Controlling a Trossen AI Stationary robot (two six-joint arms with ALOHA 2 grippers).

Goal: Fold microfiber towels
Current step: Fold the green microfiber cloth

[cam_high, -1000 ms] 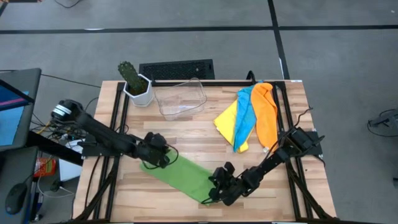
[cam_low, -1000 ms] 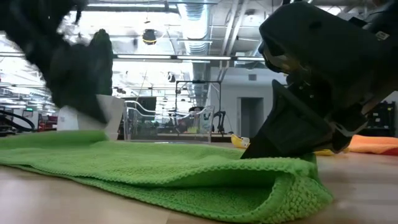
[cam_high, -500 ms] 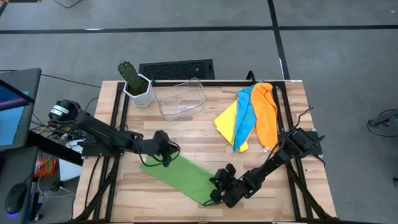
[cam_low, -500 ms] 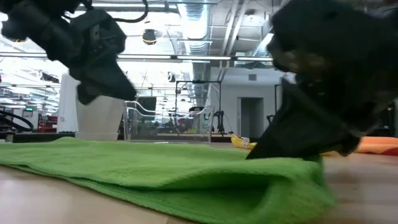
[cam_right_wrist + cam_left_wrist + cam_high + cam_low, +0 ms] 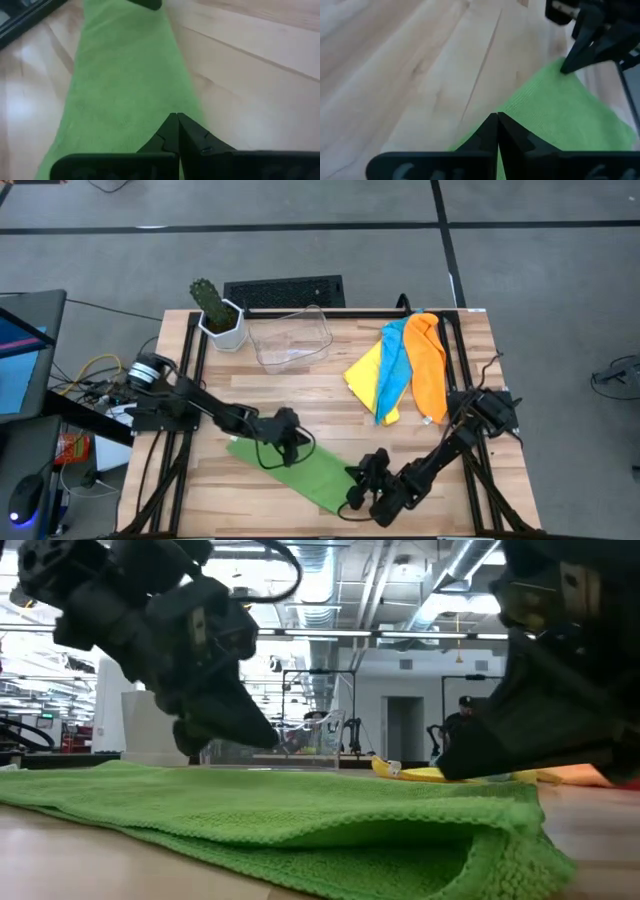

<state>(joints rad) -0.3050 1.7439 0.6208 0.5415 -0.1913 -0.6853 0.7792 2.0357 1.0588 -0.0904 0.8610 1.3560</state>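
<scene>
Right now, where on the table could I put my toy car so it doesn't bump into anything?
Bare wood lies between the clear bin and the green towel, and along the front-left edge by the table's rim. It is crowded around the green towel, where the left gripper and right gripper work, and at the towel pile.

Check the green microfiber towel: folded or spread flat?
Folded. The green microfiber towel lies doubled on the wooden table: the low view shows two layers meeting at a rounded fold, a long narrow strip from above.

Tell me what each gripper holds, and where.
Both are empty, above the green towel: the left gripper over its far long edge, the right gripper at its right end.
</scene>
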